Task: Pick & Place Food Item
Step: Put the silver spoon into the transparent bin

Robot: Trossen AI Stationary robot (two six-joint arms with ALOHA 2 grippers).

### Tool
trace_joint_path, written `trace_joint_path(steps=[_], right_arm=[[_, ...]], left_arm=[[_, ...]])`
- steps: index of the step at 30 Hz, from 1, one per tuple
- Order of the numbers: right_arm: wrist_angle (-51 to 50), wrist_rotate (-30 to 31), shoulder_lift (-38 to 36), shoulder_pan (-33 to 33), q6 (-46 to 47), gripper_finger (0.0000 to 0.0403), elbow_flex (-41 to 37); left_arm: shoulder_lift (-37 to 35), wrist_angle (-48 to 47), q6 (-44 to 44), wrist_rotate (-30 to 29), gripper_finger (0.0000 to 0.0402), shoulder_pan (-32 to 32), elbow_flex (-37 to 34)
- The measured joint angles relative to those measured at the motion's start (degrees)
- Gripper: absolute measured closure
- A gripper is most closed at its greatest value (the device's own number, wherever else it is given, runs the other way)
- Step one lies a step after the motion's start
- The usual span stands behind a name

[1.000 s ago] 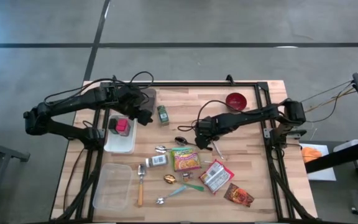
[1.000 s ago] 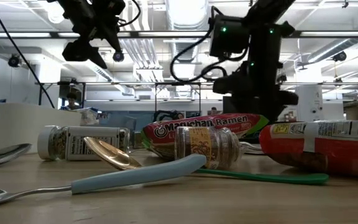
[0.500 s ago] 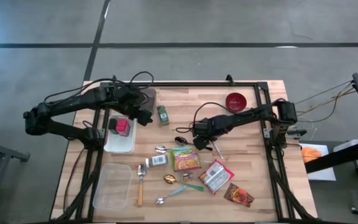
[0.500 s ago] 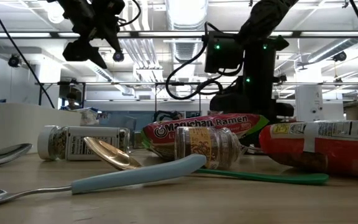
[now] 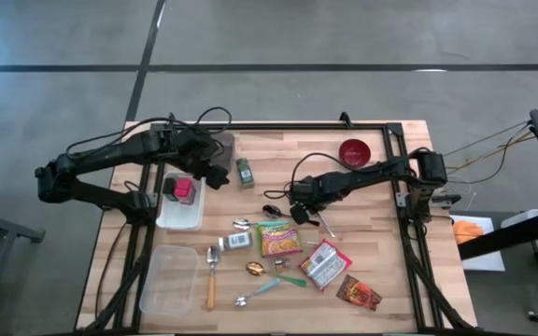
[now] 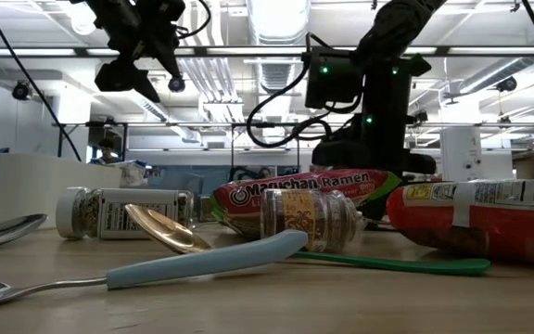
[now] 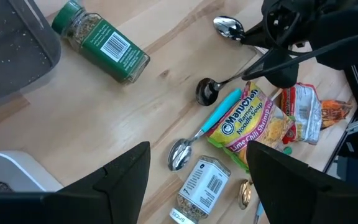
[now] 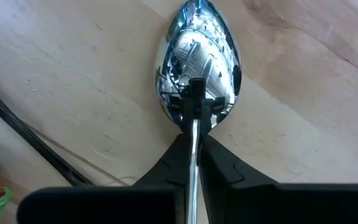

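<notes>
While my right gripper [image 8: 192, 163] sits low over the middle of the table [image 5: 381, 233], its fingers are pressed together on the thin handle of a silver spoon [image 8: 197, 74]; the wrist camera shows the shiny bowl lying on the wood just ahead of the fingertips, with the handle running back between them; from above I place this gripper [image 5: 299, 211] just above and to the right of the Maruchan ramen packet [image 5: 279, 239], which I take as my landmark; that packet lies flat on the wood, untouched by either arm; a red and white food pouch [image 5: 324, 264] lies down and right of the ramen, and a dark snack packet [image 5: 359, 293] farther down and right again; a clear spice jar [image 5: 236, 242] lies on its side just left of the ramen; a wooden-handled spoon [image 5: 211, 276] lies down and left of it, beside an empty clear tub [image 5: 169, 280]; a green-capped spice bottle [image 5: 245, 172] lies well above and left of the ramen, and a red bowl [image 5: 354, 151] stands up and to the right; my left gripper [image 7: 199, 180] hangs with fingers spread and empty, above a white tray [image 5: 181, 211] holding a pink item [image 5: 184, 189], well left of the ramen.
</notes>
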Motion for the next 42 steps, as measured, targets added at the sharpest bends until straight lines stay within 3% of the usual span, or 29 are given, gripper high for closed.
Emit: trace_joint_path(steps=[11, 19, 30, 42], right_arm=[[0.51, 0.16, -5.99, -0.07, 0.79, 0.0393, -0.12], [1.48, 3.02, -15.50, -0.56, 1.86, 0.0394, 0.01], [11.50, 9.24, -27.27, -3.35, -1.09, 0.0394, 0.07], [27.82, 10.56, -28.60, -4.44, -7.70, 0.0394, 0.12]], left_arm=[[0.00, 0.02, 0.13, 0.00, 0.0131, 0.00, 0.00], [0.00, 3.27, 1.02, 0.00, 0.0131, 0.00, 0.00], [-0.01, 19.14, 2.91, 0.45, 0.0131, -0.35, -0.28], [0.00, 32.39, 3.10, 2.93, 0.0131, -0.55, -0.31]])
